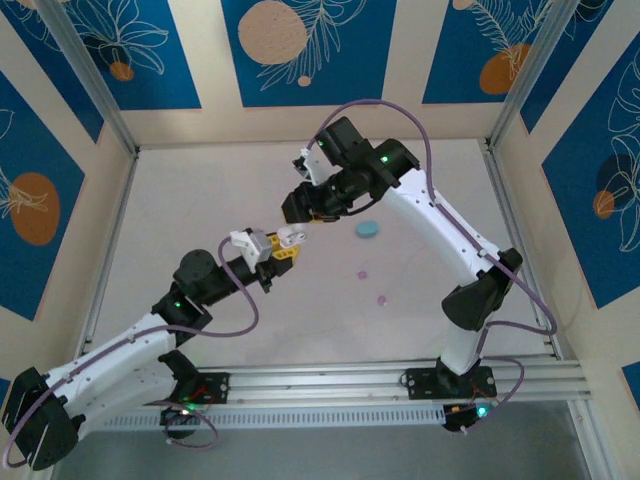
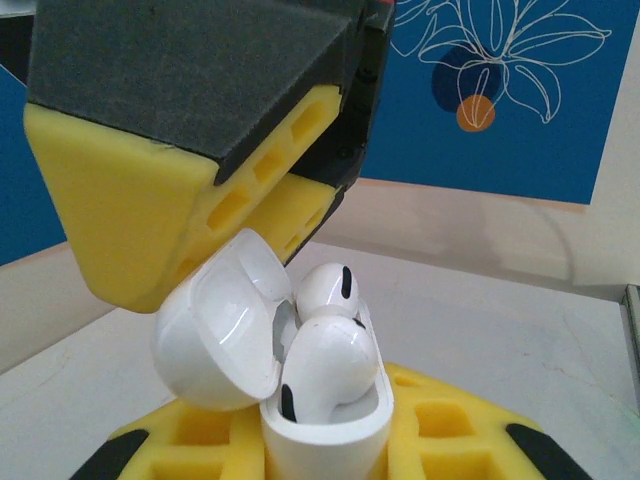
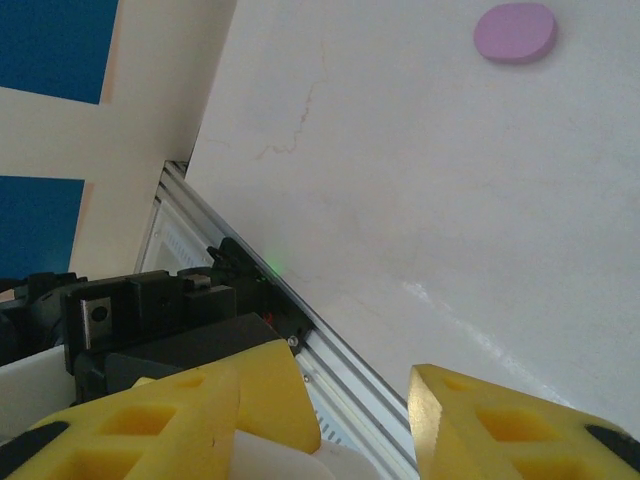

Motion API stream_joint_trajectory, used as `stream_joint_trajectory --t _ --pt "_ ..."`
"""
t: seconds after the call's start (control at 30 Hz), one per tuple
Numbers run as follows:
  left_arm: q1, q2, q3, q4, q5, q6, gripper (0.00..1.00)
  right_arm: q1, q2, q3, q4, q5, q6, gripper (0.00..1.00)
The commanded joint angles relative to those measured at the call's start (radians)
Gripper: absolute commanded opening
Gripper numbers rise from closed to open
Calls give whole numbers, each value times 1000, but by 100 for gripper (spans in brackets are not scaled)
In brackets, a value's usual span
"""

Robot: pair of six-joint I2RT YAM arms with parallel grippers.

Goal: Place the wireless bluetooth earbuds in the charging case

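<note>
White tabletop (image 1: 200,200) among blue floral panels, left gripper (image 1: 285,243) at centre, jaws clenched on open charging case (image 2: 325,440), two white earbuds (image 2: 325,375) sitting inside, right gripper (image 1: 308,215) at its one o'clock, jaws parted.

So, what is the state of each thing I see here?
Charging case: lid open, clamped in left fingers.
White earbuds: both inside the case.
Right fingers: apart, empty, near the case.
Teal case: closed, lying on table.

No text, label, brand or number is legible anywhere.
</note>
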Motion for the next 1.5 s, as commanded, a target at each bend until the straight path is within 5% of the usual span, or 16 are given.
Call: stream_joint_trajectory --t 0.0,0.53,0.77,1.13,1.47 --pt "-10 -7 23 28 -7 9 18 9 -57 -33 -14 -31 -5 48" --pt "-12 8 35 33 -11 -5 18 8 -154 -163 35 -24 24 49" --pt "-11 35 66 -21 -26 -30 18 -20 -238 -218 74 89 55 50" --pt "-11 295 220 -144 -21 -178 17 -319 -704 -777 370 134 262 57" --pt "-1 626 437 -260 11 -406 14 -522 -795 -915 325 -6 226 59"
